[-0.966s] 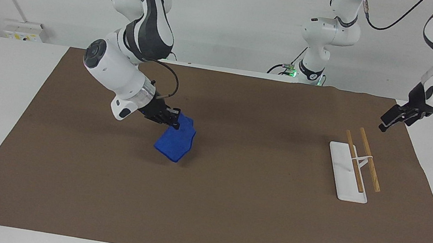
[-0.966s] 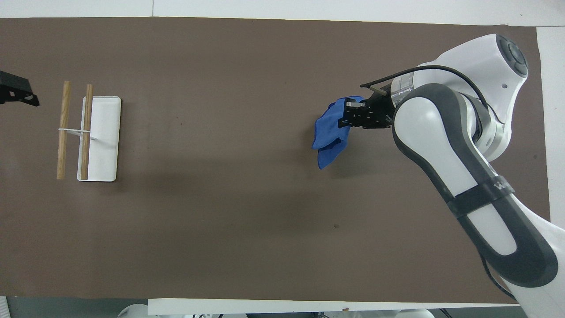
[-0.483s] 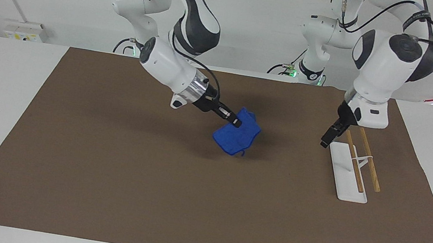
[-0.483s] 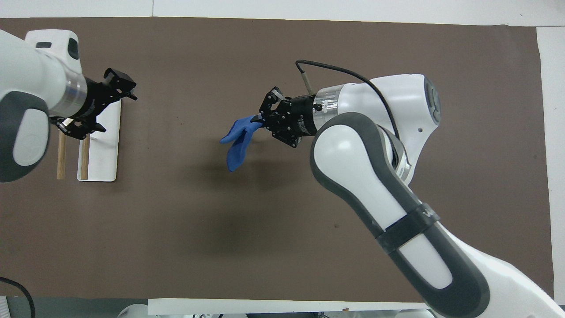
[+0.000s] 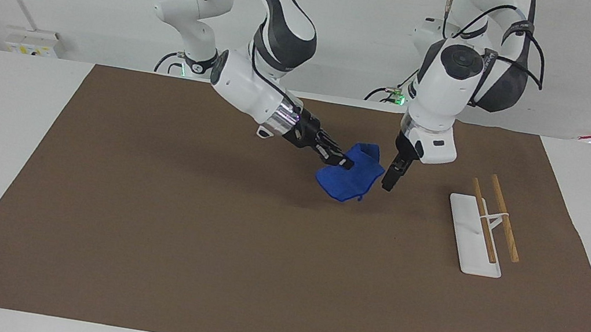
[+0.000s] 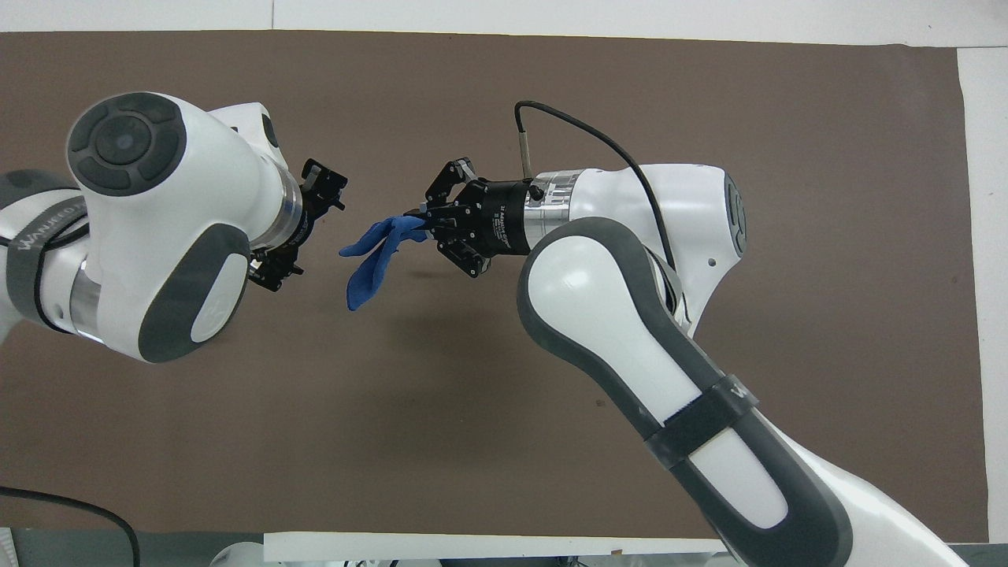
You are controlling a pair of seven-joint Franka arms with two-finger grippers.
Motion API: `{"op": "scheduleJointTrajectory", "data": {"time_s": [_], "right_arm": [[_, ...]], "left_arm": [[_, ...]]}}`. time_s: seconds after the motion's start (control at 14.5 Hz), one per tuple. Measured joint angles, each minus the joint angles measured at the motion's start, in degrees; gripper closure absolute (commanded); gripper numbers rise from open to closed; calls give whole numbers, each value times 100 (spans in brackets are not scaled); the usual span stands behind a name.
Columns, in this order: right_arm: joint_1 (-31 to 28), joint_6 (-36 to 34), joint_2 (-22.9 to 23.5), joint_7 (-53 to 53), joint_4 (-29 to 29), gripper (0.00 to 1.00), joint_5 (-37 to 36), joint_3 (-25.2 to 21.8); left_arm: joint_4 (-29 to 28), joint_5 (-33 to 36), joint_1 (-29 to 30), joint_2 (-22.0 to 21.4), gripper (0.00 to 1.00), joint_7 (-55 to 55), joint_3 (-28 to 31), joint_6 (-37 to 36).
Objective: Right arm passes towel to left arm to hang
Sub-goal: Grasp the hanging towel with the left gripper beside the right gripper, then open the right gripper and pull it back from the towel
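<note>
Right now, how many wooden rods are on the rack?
2: both lie side by side across the white rack toward the left arm's end, one rod over its base, the other rod past its edge.

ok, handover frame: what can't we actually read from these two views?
- Rack: missing from the overhead view, covered by the left arm.
- Towel corner loop: too small in both views.
- Gap between left gripper and towel: the facing view does not settle contact.
- Right gripper pinch point: buried in cloth folds.
</note>
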Motion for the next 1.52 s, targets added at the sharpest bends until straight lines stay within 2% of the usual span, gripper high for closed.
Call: {"op": "scheduleJointTrajectory", "data": {"time_s": [0.07,0.28,0.41,0.48,0.55,0.69,0.9,0.97,1.17,1.24,1.31,1.38,1.45,1.52], "right_arm": [[51,1,0,29,6,100,0,1],[119,4,0,55,8,100,1,2],[119,4,0,56,8,100,1,-1],[119,4,0,56,8,99,1,-1],[121,4,0,56,8,99,1,-1],[144,4,0,55,8,99,1,-1],[162,4,0,55,8,99,1,-1],[162,4,0,55,8,99,1,-1],[162,4,1,55,8,99,1,-1],[162,4,0,56,8,96,1,-1],[162,4,1,56,8,69,1,-1],[162,4,1,56,8,13,1,-1],[165,4,2,55,8,0,1,0],[170,4,2,36,9,0,-20,1]], "left_arm": [[-34,0,-62,-8,1,-98,-1,43],[-68,0,-152,-10,13,-244,0,267],[-72,0,-159,-10,31,-257,0,301],[-76,0,-173,-10,44,-268,-1,301],[-77,0,-192,-10,48,-317,-1,301],[-77,0,-232,-10,70,-385,-1,301],[-77,0,-249,-10,95,-413,-1,301],[-77,0,-249,-11,100,-414,1,301],[-71,0,-237,-12,100,-419,28,284],[-57,5,-224,-15,100,-418,52,263],[-42,18,-202,-21,100,-398,79,227],[-19,50,-175,-29,100,-358,100,190],[4,95,-145,-37,100,-312,102,163],[22,157,-132,-46,100,-287,106,140]]}}
